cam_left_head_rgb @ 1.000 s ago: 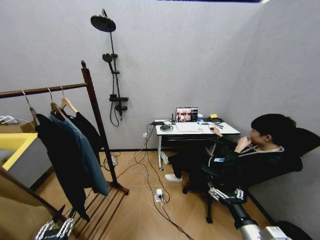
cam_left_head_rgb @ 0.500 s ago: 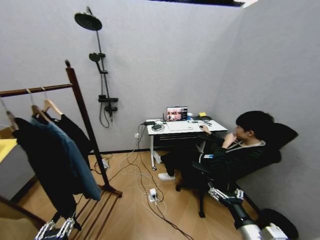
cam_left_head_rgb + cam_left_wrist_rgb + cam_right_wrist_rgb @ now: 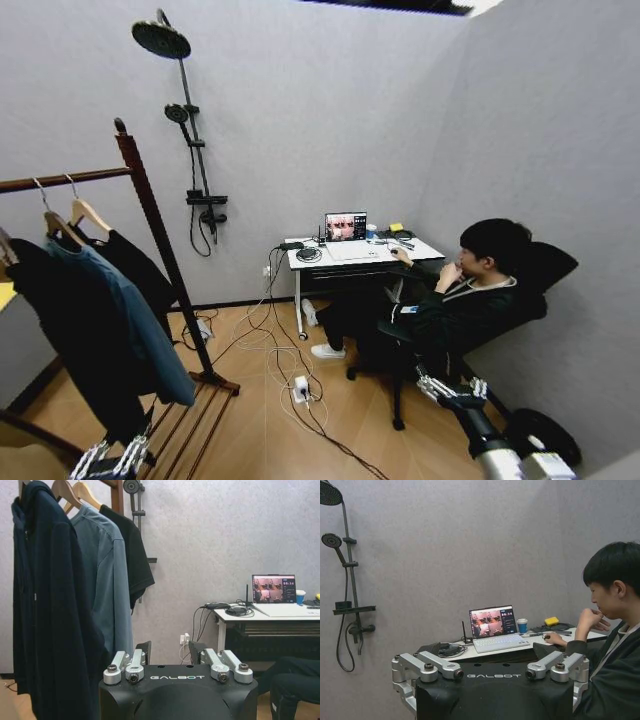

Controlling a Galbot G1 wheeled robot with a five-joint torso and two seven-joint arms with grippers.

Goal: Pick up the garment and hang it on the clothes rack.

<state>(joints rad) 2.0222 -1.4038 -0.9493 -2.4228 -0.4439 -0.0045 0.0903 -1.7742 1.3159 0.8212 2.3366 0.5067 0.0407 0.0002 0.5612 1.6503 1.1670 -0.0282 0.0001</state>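
The garment (image 3: 135, 265), a short black top on a light wooden hanger, hangs from the rail of the clothes rack (image 3: 150, 235), closest to its right post. In the left wrist view the garment (image 3: 134, 555) hangs beside a teal-blue jacket and a longer dark coat, under the clothes rack post (image 3: 117, 494). My left gripper (image 3: 110, 460) is low in front of the rack; in its wrist view the left gripper (image 3: 170, 652) is open and holds nothing. Low at the right, away from the clothes, my right gripper (image 3: 452, 388) is open too, also seen empty as the right gripper (image 3: 490, 652).
A teal-blue jacket (image 3: 130, 320) and a long black coat (image 3: 70, 330) hang on the same rail. A black shower-head stand (image 3: 190, 150) stands against the wall. A person sits at a white desk (image 3: 350, 255) with a laptop. Cables and a power strip (image 3: 300, 388) lie on the floor.
The whole head view has shifted left, so the camera has turned right. The rack, clothes, desk and person keep their places. Both arms hold the same pose.
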